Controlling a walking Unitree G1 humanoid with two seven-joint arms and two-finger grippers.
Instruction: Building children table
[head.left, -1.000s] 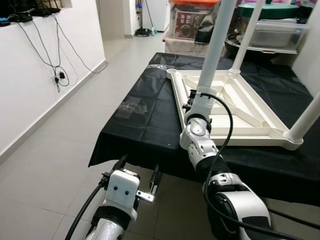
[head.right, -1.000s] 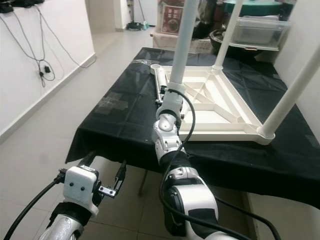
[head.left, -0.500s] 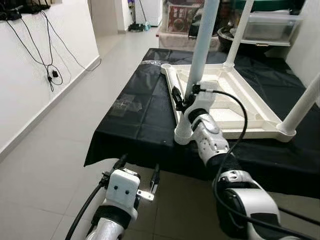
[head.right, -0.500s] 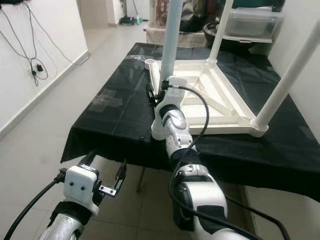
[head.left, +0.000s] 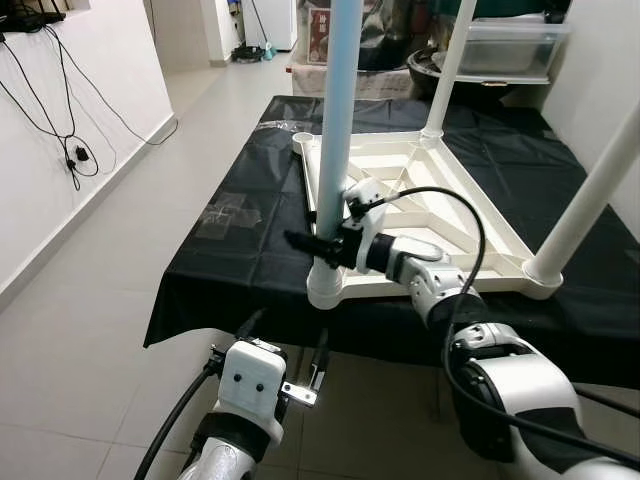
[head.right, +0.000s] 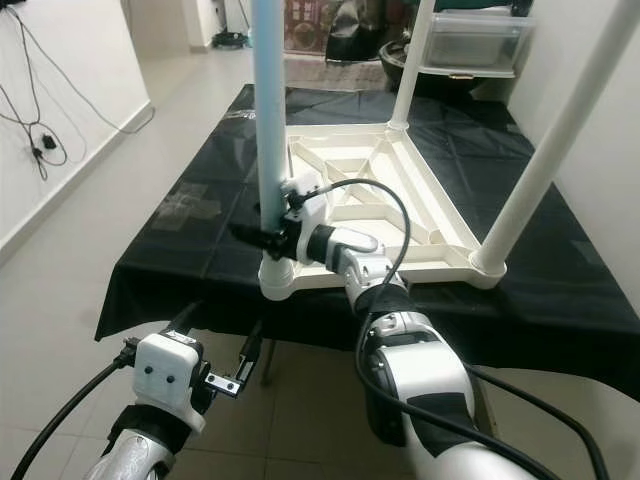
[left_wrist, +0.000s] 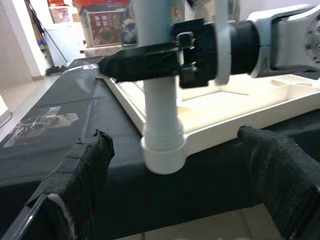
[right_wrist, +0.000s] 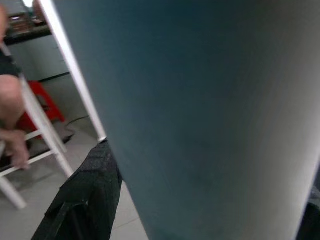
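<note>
— The children's table lay upside down on the black-covered bench, didn't it? What had hold of it?

— The right gripper. Its jaws were closed around the light blue leg, low on the shaft, just above the threaded collar at the near left corner of the tabletop. That leg stood upright in its socket.

— And the other legs?

— Two more white legs rose from the near right corner and a far corner.

— The left gripper?

— It hovered at the near bench edge, above the height of the bench top, jaws spread wide and holding nothing. From its wrist view the black fingers framed the collar from a distance.

— Anything around?

— Cables dangled on the white wall to the left, and a clear storage bin stood beyond the bench.
</note>
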